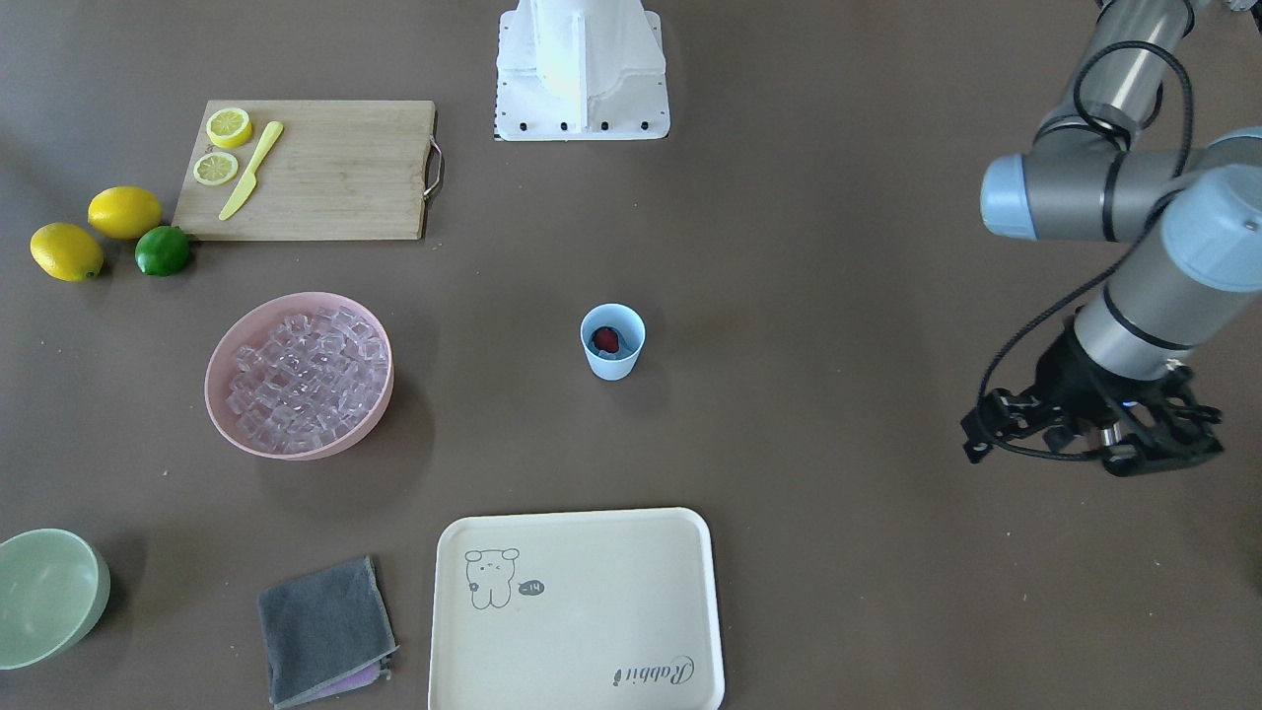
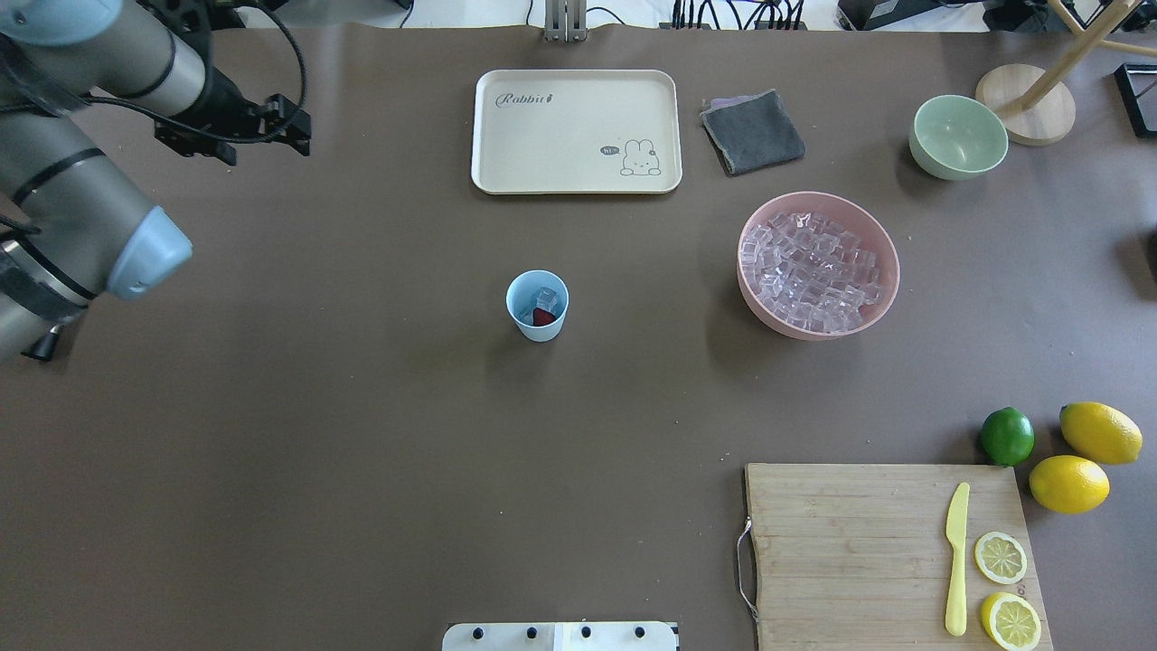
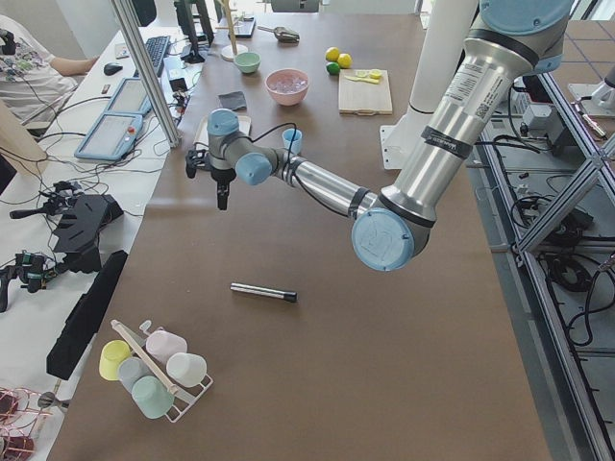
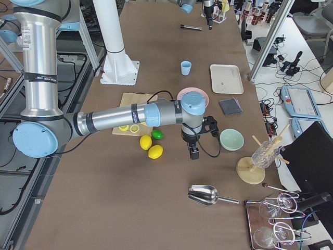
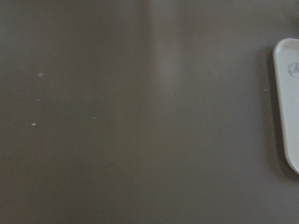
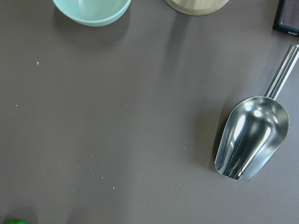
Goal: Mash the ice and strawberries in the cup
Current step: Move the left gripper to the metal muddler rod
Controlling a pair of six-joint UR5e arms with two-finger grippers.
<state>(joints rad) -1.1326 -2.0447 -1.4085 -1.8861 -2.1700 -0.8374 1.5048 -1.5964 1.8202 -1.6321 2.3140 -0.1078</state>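
The light-blue cup (image 1: 612, 342) stands upright mid-table; it also shows in the overhead view (image 2: 538, 306). Inside it lies the red strawberry (image 1: 605, 340) beside a few clear ice cubes (image 2: 545, 298). Many more ice cubes (image 2: 813, 267) fill the pink bowl (image 1: 222, 370). My left gripper (image 1: 1109, 449) hovers over bare table far to the cup's side, near the tray's end (image 2: 230, 127); I cannot tell whether its fingers are open. My right gripper (image 4: 194, 153) hangs over bare table between the lemons and the pale green bowl; I cannot tell its state.
A cream tray (image 1: 577, 611), a grey cloth (image 1: 325, 631) and a green bowl (image 1: 44, 597) lie beyond the cup. A cutting board (image 1: 306, 168) holds lemon halves and a yellow knife. A metal scoop (image 6: 252, 137) and a dark rod (image 3: 262, 292) lie at opposite table ends.
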